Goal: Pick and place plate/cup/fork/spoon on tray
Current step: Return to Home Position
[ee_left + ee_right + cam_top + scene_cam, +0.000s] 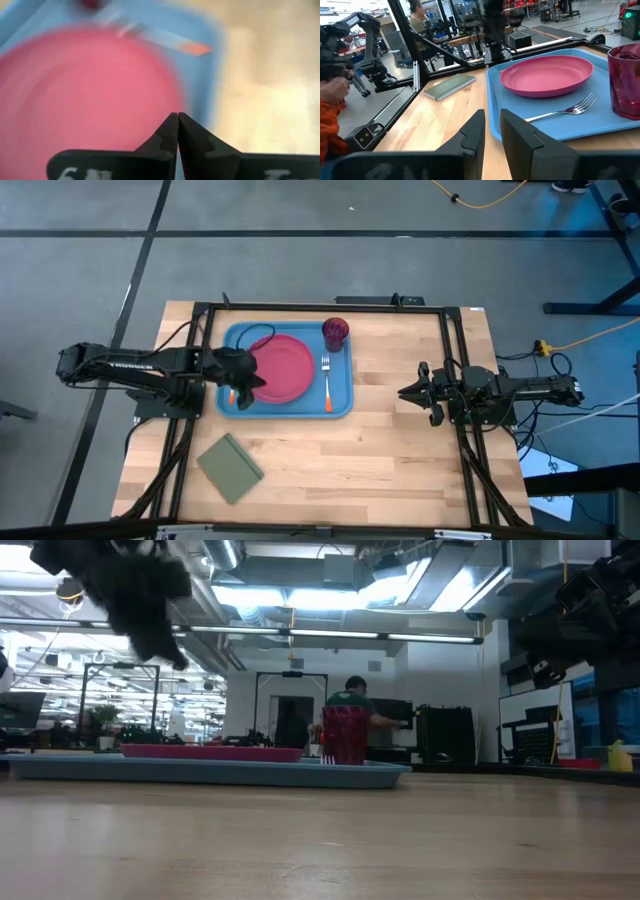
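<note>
The light-blue tray lies on the table's far middle. On it lie the pink-red plate, the fork to the plate's right, and the dark red cup, upright in the far right corner. A short orange piece shows left of the plate; I cannot tell whether it is the spoon. My left gripper is shut and empty, up above the plate's left edge. In the low view it hangs well above the tray. My right gripper waits at the table's right, open by a narrow gap.
An olive-green pad lies flat near the table's front left. Dark frame rails run along the table's sides. Bare wood lies between the tray and my right gripper. A person stands in the room beyond the table.
</note>
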Controlling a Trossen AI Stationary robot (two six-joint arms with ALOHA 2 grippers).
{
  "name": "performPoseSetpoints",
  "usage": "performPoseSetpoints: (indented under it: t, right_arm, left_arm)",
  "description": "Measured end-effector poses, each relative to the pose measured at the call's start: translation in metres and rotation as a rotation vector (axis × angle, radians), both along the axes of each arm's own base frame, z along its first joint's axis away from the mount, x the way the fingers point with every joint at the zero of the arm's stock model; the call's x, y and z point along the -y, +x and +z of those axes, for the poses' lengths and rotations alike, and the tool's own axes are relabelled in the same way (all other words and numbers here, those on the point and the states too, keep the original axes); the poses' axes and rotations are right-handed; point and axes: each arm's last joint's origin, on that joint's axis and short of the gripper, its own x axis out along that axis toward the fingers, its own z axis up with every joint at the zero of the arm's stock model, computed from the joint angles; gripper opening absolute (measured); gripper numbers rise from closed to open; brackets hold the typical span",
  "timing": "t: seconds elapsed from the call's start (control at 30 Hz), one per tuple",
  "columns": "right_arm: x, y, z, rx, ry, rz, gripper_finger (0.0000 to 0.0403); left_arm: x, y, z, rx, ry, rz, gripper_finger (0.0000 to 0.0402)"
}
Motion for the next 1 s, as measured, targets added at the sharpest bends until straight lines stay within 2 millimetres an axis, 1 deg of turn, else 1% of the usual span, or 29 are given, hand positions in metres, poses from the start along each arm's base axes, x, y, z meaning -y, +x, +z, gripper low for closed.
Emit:
performPoseSetpoints:
  t: [0.03, 0.1, 0.2, 0.27, 0.37, 0.53, 0.6, 0.73, 0.9, 1.0]
  right_arm:
    - [0.0, 0.0, 0.0, 0.0, 0.0, 0.0, 0.0065]
    - [0.0, 0.0, 0.0, 0.0, 0.0, 0.0, 0.0065]
    - [0.0, 0.0, 0.0, 0.0, 0.0, 0.0, 0.0065]
    - [0.0, 0.0, 0.0, 0.0, 0.0, 0.0, 0.0065]
    - [0.0, 0.0, 0.0, 0.0, 0.0, 0.0, 0.0065]
    - [0.0, 0.0, 0.0, 0.0, 0.0, 0.0, 0.0065]
    - [0.0, 0.0, 0.0, 0.0, 0.0, 0.0, 0.0065]
    - [0.0, 0.0, 0.0, 0.0, 0.0, 0.0, 0.0065]
    - [0.0, 0.0, 0.0, 0.0, 0.0, 0.0, 0.0065]
    - [0.0, 0.0, 0.0, 0.0, 0.0, 0.0, 0.0065]
  left_arm:
    - [0.003, 0.002, 0.005, 0.054, 0.026, -0.075, 0.0002]
    - [0.006, 0.002, 0.013, 0.136, 0.076, -0.162, 0.0001]
    - [0.007, -0.006, 0.02, 0.192, 0.108, -0.222, 0.0006]
    - [0.007, -0.014, 0.02, 0.237, 0.107, -0.265, 0.001]
    - [0.009, -0.026, 0.009, 0.286, 0.091, -0.297, 0.0011]
    - [0.01, -0.044, -0.019, 0.434, 0.114, -0.307, 0.0003]
    - [0.011, -0.052, -0.026, 0.512, 0.133, -0.309, 0.0001]
    - [0.012, -0.065, -0.039, 0.605, 0.173, -0.33, 0.0007]
    - [0.014, -0.074, -0.05, 0.695, 0.184, -0.359, 0.0016]
    - [0.014, -0.074, -0.057, 0.73, 0.196, -0.357, 0.0016]
